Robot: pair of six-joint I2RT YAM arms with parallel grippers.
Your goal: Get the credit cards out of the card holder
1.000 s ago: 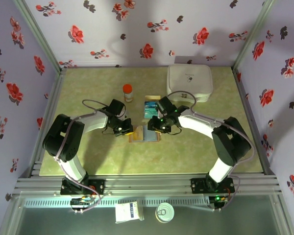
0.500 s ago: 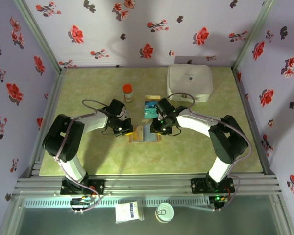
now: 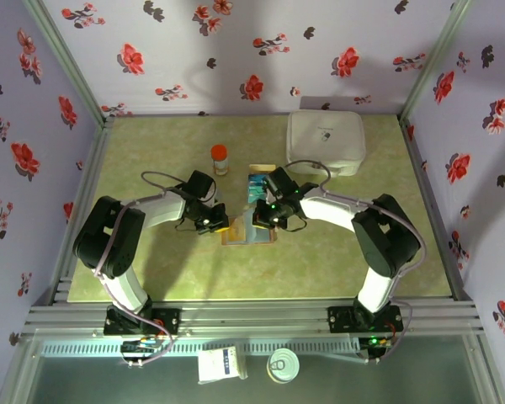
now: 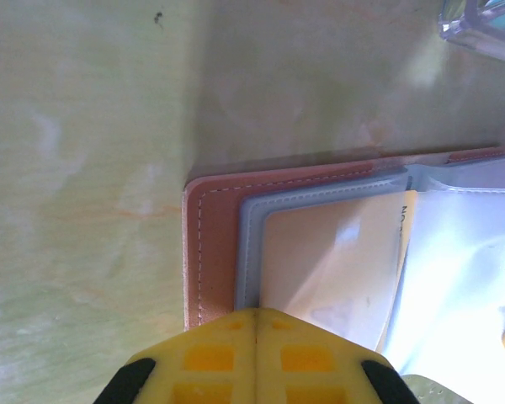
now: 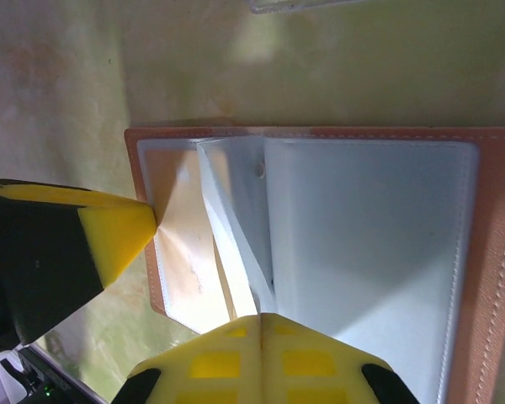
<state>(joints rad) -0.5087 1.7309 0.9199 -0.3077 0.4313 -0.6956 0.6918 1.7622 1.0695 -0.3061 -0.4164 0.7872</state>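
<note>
On the table [image 4: 84, 126] lies a stitched, leathery card holder [image 4: 206, 252].

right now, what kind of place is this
Probably a robot lab test cell: left arm and right arm bolted to an aluminium rail, a green table boxed in by flower-print walls, a card holder set out as a prop.

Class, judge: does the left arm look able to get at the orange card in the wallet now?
Probably yes: the left gripper sits at the edge of the orange card, nothing between, though it lies in a card holder pocket.
</note>
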